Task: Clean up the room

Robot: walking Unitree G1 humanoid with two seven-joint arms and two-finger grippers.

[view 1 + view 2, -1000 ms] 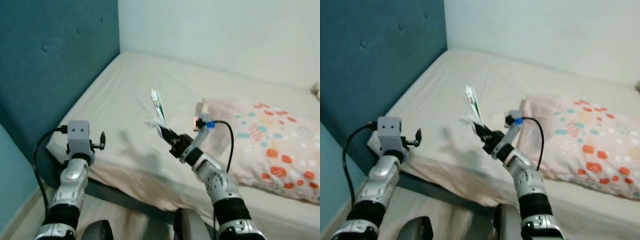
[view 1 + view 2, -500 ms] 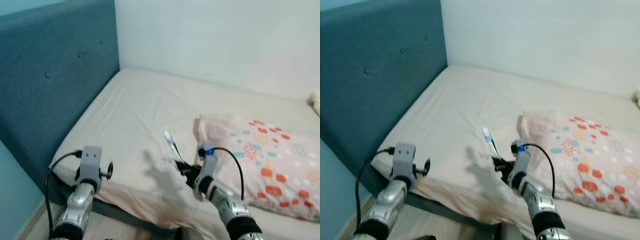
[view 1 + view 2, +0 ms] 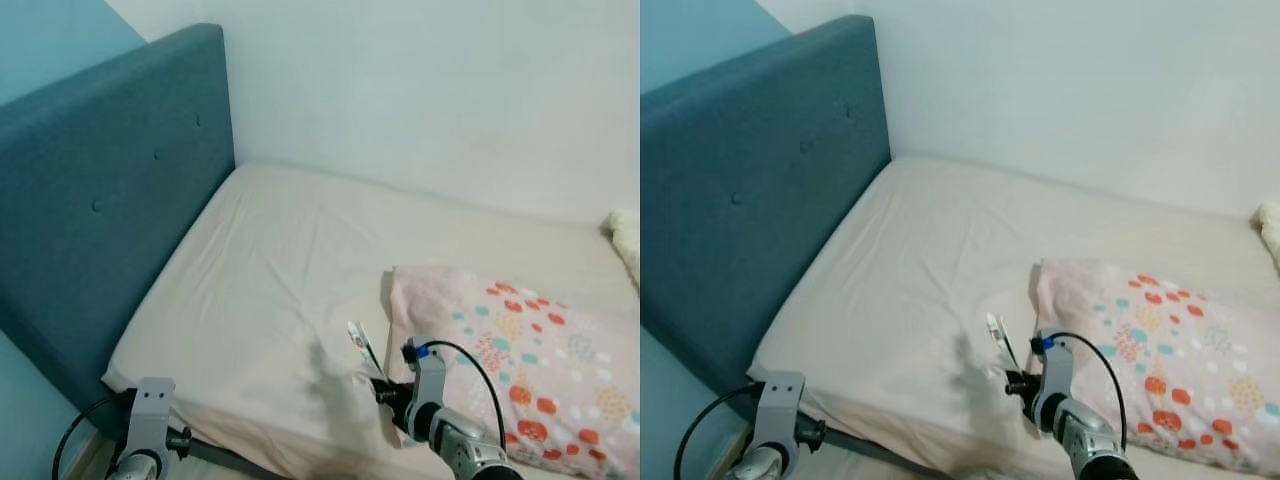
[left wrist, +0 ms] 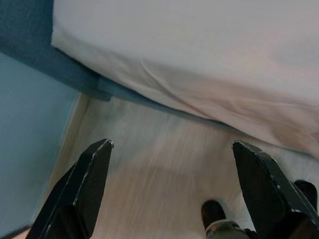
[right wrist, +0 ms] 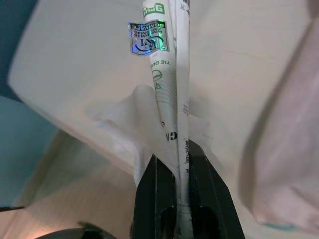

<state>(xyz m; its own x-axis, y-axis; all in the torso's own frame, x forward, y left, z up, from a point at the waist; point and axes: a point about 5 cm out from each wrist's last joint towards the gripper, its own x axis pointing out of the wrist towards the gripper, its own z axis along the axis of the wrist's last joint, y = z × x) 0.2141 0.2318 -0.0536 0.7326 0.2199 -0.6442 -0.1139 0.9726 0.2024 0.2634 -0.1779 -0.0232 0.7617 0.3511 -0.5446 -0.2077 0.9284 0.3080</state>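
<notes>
Upright, packet [image 5: 172, 94] clamped between right pincer [image 5: 180, 174] fingers.

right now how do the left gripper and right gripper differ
The left gripper is open and holds nothing; the right gripper is shut on a folded white packet. The left gripper hangs low over the floor by the bed's corner; the right gripper is raised at the bed edge beside the pillow. Both have two black fingers.

A home bedroom: a bed [image 3: 270, 260] with blue padded headboard [image 3: 100, 200] and patterned pillow [image 3: 520, 350]
</notes>
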